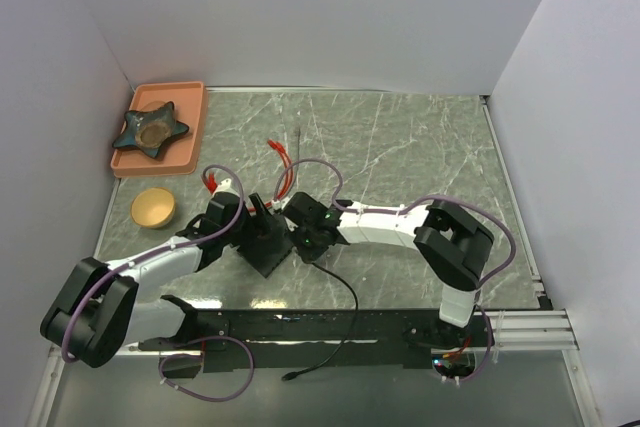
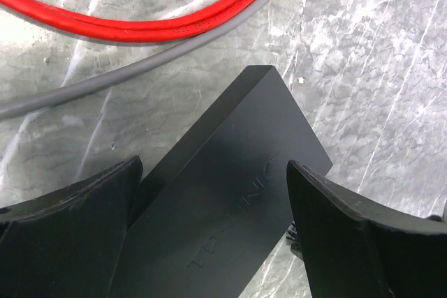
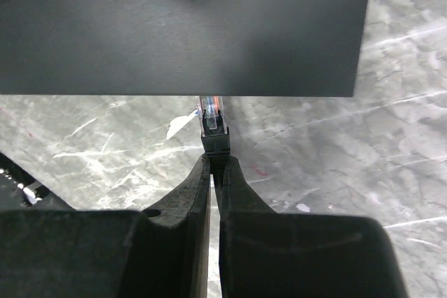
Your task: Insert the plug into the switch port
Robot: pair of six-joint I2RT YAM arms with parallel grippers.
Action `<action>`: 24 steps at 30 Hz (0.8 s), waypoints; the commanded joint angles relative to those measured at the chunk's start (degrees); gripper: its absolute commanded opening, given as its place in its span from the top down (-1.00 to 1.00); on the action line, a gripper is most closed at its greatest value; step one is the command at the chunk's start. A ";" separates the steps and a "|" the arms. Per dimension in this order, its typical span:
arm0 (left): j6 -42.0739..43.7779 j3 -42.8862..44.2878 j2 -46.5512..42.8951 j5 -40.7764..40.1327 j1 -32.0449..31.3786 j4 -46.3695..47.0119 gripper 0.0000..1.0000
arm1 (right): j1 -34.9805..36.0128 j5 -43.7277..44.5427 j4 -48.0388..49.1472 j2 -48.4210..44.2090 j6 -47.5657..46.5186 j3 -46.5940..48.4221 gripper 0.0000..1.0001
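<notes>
The switch [image 1: 268, 252] is a flat matte-black box lying on the marble table between both grippers. In the left wrist view my left gripper [image 2: 214, 165] is closed on the box, one finger on either side. My right gripper [image 3: 213, 162] is shut on the black boot of the plug [image 3: 213, 127]. The plug's clear tip touches the box's near side [image 3: 181, 33]. The port itself is hidden under that edge. In the top view the right gripper [image 1: 300, 230] sits just right of the box and the left gripper [image 1: 258, 215] at its upper left.
A red cable [image 2: 140, 29] and a grey cable [image 2: 140, 68] lie beyond the box. The plug's black cable [image 1: 345, 297] trails to the near edge. An orange tray [image 1: 190, 122] holding a star-shaped dish [image 1: 150, 129] stands at the back left, and a yellow bowl [image 1: 153, 207] in front of it.
</notes>
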 commanded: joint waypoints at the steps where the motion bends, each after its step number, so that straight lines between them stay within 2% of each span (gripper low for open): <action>1: -1.52 -0.09 -0.14 0.98 -0.05 -2.17 -0.84 | 0.19 -0.16 1.53 -2.99 -1.17 1.20 1.00; 10: -1.69 -1.32 -1.12 0.98 0.04 -3.14 -0.73 | 4.93 -2.36 4.87 -5.73 -0.03 -3.47 1.00; 17: -2.48 -1.93 0.03 1.77 0.04 -2.26 -0.73 | 8.36 1.32 4.61 -5.29 1.64 -4.44 1.00; 24: -2.84 -2.11 -1.03 1.77 0.04 -2.52 -0.73 | 8.89 6.86 5.04 -2.22 2.78 -2.33 1.00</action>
